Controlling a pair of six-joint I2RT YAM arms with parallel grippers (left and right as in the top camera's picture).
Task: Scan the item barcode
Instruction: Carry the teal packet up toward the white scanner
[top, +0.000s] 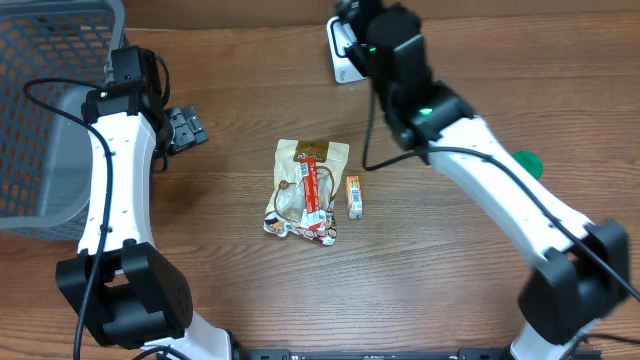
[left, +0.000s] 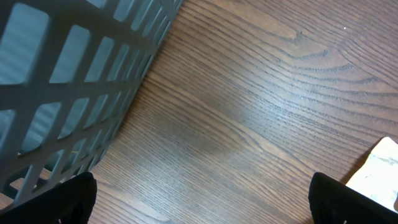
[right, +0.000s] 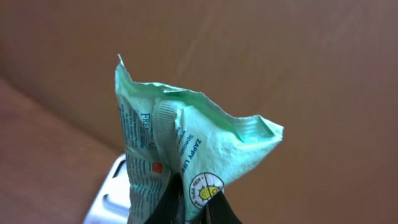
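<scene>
At the far edge of the table, a green sachet (right: 186, 143) is pinched by one end in the fully closed right gripper (right: 194, 198), high above what appears to be the white scanner (right: 111, 190). The sachet is judged light, thin and floppy, so a hold on a sealed seam clear of the barcode is advised. Bare tabletop is seen around it, and the left gripper (top: 186, 128), spread wide and empty, is held well apart beside the basket (top: 40, 110) at the left.

Brown wooden table (top: 230, 60). Grey plastic mesh basket (top: 40, 110) far left. White left arm (top: 120, 170) alongside basket, black left gripper (top: 188, 128) just right of its rim. Centre: crumpled beige-and-white snack bag (top: 318, 153), red stick packet (top: 309, 182) lying on it; small orange box (top: 354, 196) just right. White right arm (top: 480, 150) reaches far centre, over white flat device (top: 342, 58). Green round disc (top: 527, 162) half hidden by right arm.
</scene>
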